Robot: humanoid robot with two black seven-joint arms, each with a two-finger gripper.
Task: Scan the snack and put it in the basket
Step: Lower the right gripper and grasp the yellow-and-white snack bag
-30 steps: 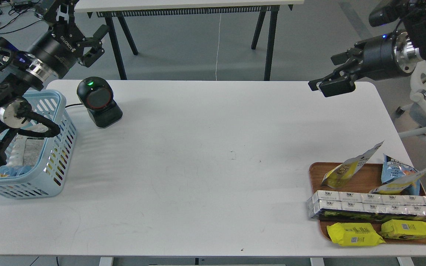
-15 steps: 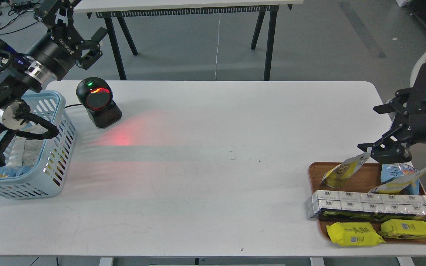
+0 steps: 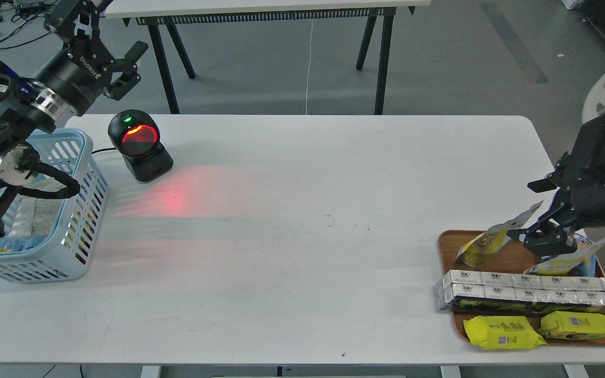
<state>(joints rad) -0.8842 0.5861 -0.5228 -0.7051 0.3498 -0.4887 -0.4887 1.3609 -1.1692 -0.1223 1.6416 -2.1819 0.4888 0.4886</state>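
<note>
Lower now than half a second ago, the right claw (image 3: pixel 536 223) hangs with fingers apart just beside the snack's (image 3: pixel 491 240) white top, one fingertip against it. That pouch leans on the wooden tray (image 3: pixel 447 244). Beyond the basket (image 3: pixel 79 220), the left claw (image 3: pixel 124 65) gapes apart.

My right arm is running off the right edge, and my right hand (image 3: pixel 543 231) is showing dark, so its fingers are not separating clearly. It is covering part of the blue-and-yellow pouch (image 3: pixel 570 260) behind the snack (image 3: pixel 486 242). My left arm is blocking much of the basket (image 3: pixel 79 210), leaving its contents unreadable. The frame's left edge is cutting the basket. The boxes (image 3: pixel 533 291) are hiding part of the tray (image 3: pixel 447 241). The table (image 3: pixel 302 210) is running out at the bottom.
</note>
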